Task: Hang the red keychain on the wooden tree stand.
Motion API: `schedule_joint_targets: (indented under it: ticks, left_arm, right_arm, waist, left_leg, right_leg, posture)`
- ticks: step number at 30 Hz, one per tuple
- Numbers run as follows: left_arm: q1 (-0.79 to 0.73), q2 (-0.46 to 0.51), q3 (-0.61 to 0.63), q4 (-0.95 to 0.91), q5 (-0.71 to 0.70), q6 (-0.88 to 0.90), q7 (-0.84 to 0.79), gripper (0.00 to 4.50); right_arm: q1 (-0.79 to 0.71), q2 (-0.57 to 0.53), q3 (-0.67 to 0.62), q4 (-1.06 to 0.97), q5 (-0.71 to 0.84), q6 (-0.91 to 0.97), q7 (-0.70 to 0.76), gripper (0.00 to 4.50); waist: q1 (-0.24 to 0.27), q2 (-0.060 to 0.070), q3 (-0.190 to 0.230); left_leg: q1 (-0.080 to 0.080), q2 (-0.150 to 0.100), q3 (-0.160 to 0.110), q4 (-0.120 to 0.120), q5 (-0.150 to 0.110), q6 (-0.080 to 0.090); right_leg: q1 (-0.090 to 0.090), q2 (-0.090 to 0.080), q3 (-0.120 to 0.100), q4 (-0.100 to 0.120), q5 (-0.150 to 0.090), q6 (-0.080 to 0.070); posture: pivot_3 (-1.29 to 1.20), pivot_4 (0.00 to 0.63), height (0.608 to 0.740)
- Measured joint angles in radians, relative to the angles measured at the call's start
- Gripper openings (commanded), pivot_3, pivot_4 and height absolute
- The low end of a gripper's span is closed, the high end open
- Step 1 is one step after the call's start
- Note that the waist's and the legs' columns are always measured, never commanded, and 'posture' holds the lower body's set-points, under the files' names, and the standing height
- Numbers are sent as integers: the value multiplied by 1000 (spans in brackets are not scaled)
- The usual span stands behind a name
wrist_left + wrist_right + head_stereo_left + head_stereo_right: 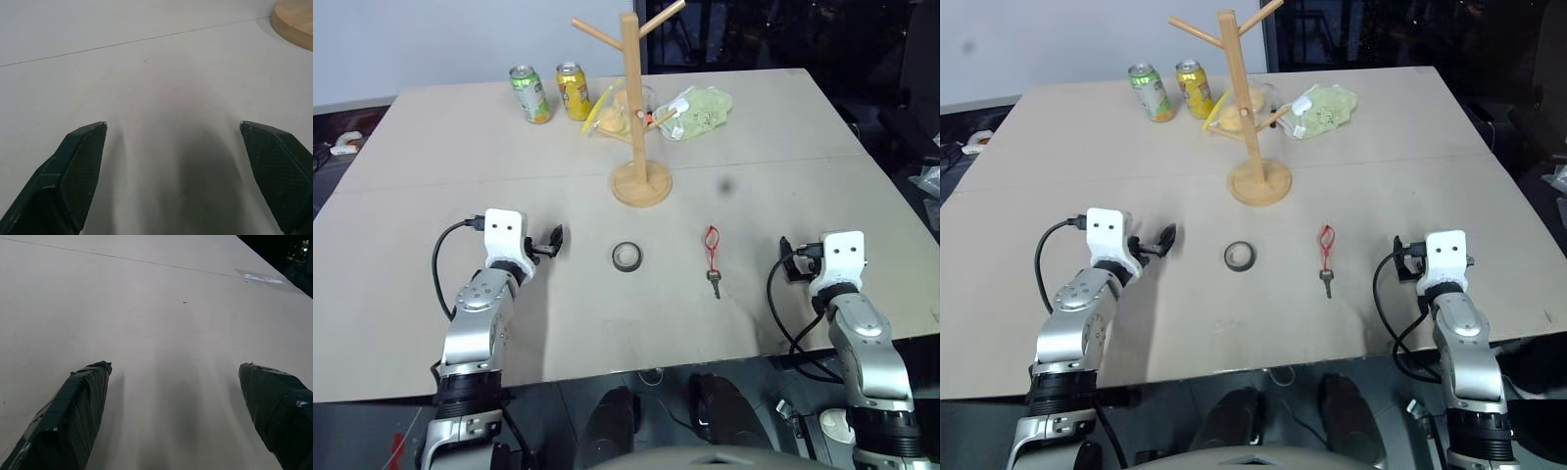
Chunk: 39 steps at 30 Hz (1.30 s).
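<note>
Both grippers stand with jaws wide apart and empty over the pale matte tabletop [411, 147]; the thin red cord keychain with a small dark key [712, 259] lies flat, inward from the right gripper [173, 374], near enough that this arm looks the likelier to pick it. A black tape ring [626, 257] sits between that keychain and the left gripper [173, 129], whose jaws point towards the tall light-wood tree stand with angled pegs and round disc base [636, 117], upright and bare further on. Beyond it stand two drink cans [548, 93] and crumpled wrappers [700, 110], with a dark room past the far edge.
</note>
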Motion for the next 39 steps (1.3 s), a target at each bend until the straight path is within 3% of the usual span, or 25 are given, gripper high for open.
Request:
schedule_joint_targets:
  ticks: [4, 6, 7, 9, 15, 20, 24, 36, 39]
  left_arm:
    - [0, 10, 0, 0, -14, 6, -28, 4500]
    - [-13, 117, -3, -1, -88, 53, -195, 4500]
    - [-55, 222, -4, -2, -132, 86, -333, 4500]
    - [-146, 331, -44, -6, -168, 112, -510, 4500]
    - [-356, 473, -243, 47, -186, 148, -878, 4500]
    - [-483, 445, -408, 166, -106, 86, -1031, 4500]
    - [-539, 384, -507, 320, 5, -66, -1085, 4500]
    - [-639, 211, -543, 640, 126, -330, -1083, 4500]
    - [-658, 194, -543, 675, 141, -354, -1098, 3774]
  right_arm:
    - [-1, -2, 0, 0, 2, 0, 7, 4471]
    - [-17, -44, 0, 1, 24, 0, 60, 4471]
    - [-48, -97, -3, 0, 67, 3, 137, 4471]
    - [-100, -163, 1, -21, 145, 20, 274, 4471]
    - [-187, -341, 42, -112, 363, 135, 593, 4471]
    - [-240, -407, 86, -172, 484, 224, 726, 4471]
    - [-257, -437, 108, -274, 572, 295, 765, 4471]
    - [-236, -437, 117, -338, 593, 327, 693, 4471]
    - [-225, -438, 116, -341, 593, 326, 683, 4500]
  waist:
    - [0, 0, 0]
    - [-3, 0, 0]
    - [-4, 0, 1]
    - [-2, 1, 1]
    - [-3, 1, 1]
    - [-3, 0, 2]
    - [-3, 0, 2]
    - [2, 0, 2]
    - [-1, 0, 2]
  left_leg:
    - [0, 0, 0, 0, 0, 0]
    - [0, 0, 0, 0, 0, 0]
    - [0, 0, 0, 0, 0, 0]
    - [0, 0, 0, 0, 0, 0]
    - [-2, 0, 0, -2, 0, 1]
    - [-2, 0, 0, -1, 0, 1]
    - [-2, 0, -1, -1, 0, 1]
    - [-4, -1, -1, 1, -1, 1]
    - [-3, -1, -1, 1, -1, 1]
  right_leg:
    - [0, 0, 0, 0, 0, 0]
    - [0, 1, 0, 0, 0, 0]
    - [0, 1, -1, 0, 0, 0]
    - [0, 1, -1, 0, 0, 0]
    - [0, 1, -1, -3, 0, 0]
    - [0, 1, -1, -3, 0, 0]
    - [0, 1, -1, -2, 0, 0]
    - [0, 1, -1, -2, 0, 0]
    - [0, 1, -1, -2, 0, 0]
  posture:
    - [0, 150, 740]
    - [0, 150, 740]
    - [0, 150, 740]
    - [0, 150, 740]
    - [0, 150, 740]
    - [0, 150, 740]
    - [0, 150, 740]
    - [0, 150, 740]
    - [0, 150, 740]
